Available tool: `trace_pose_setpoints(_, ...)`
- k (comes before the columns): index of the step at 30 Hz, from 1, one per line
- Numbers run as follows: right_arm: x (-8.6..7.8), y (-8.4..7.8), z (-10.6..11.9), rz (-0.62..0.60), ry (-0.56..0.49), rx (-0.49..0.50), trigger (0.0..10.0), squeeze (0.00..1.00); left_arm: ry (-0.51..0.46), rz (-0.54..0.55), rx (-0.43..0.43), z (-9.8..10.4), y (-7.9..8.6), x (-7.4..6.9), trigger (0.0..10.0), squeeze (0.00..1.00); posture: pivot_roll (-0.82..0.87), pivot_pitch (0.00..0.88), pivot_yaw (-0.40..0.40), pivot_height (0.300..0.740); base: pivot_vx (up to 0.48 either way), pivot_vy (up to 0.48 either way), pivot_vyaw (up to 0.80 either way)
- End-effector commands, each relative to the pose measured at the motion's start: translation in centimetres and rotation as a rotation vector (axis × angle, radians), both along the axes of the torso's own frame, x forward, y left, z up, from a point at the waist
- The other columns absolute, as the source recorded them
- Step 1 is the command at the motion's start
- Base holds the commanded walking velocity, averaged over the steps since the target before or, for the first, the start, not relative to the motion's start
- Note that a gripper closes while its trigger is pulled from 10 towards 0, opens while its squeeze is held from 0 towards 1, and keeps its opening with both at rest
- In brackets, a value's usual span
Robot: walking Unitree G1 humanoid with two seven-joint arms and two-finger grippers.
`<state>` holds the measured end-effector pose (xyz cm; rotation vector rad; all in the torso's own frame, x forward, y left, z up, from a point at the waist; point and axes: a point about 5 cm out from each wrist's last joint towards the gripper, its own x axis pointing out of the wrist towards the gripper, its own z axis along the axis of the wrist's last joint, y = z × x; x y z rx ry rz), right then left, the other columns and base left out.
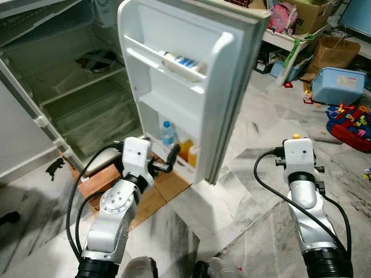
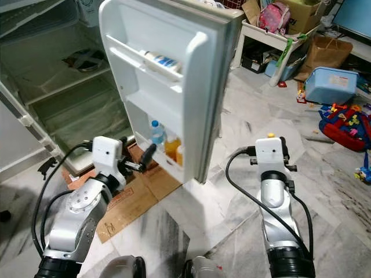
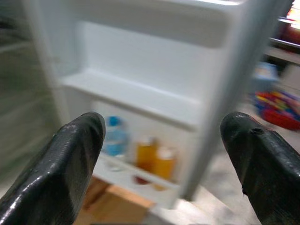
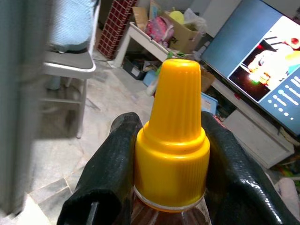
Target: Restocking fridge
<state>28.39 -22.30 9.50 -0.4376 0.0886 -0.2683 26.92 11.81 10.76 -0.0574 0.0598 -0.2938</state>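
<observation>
My right hand is clamped on a yellow-capped bottle. My left hand, fingers apart, faces the fridge door; water bottle and orange bottles ahead.

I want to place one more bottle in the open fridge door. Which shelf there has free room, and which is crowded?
The middle door shelf, between the top rack holding a lying bottle and the bottom rack, looks bare. The bottom rack is crowded: a water bottle and two orange bottles stand side by side. The right gripper holds a yellow-capped bottle.
</observation>
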Motion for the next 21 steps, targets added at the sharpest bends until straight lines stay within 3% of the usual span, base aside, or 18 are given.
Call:
trace_pose_setpoints(1,0.2,0.2,0.2,0.013,-0.010,0.008,10.0,0.00,0.019,0.092,0.002,-0.7,1.5,-0.5,10.0,0.00,0.01,0.091,-0.025,0.740,0.000,0.000,0.00)
trace_pose_setpoints(3,0.2,0.2,0.2,0.014,-0.010,0.010,10.0,0.00,0.021,0.106,-0.002,-0.8,1.7,-0.6,10.0,0.00,0.01,0.091,-0.023,0.740,0.000,0.000,0.00)
trace_pose_setpoints(6,0.6,0.3,0.3,0.016,-0.013,0.022,10.0,0.00,0.026,0.241,0.026,-1.4,4.0,-1.5,10.0,0.00,0.01,0.085,-0.024,0.740,0.000,0.000,0.00)
trace_pose_setpoints(9,0.7,0.7,0.0,0.030,-0.011,0.044,10.0,0.00,0.026,0.287,0.045,-1.7,4.8,-1.8,10.0,0.00,0.02,0.077,-0.026,0.740,0.000,0.000,0.00)
trace_pose_setpoints(14,0.9,2.2,0.2,0.092,-0.037,0.117,10.0,0.00,0.019,0.310,0.070,-1.9,5.7,-2.5,10.0,0.00,0.02,0.084,-0.026,0.740,0.000,0.000,0.00)
trace_pose_setpoints(21,0.9,2.8,0.1,0.121,-0.042,0.136,10.0,0.00,0.006,0.302,0.092,-1.8,6.1,-2.9,10.0,0.00,0.03,0.087,-0.024,0.740,0.000,0.000,0.00)
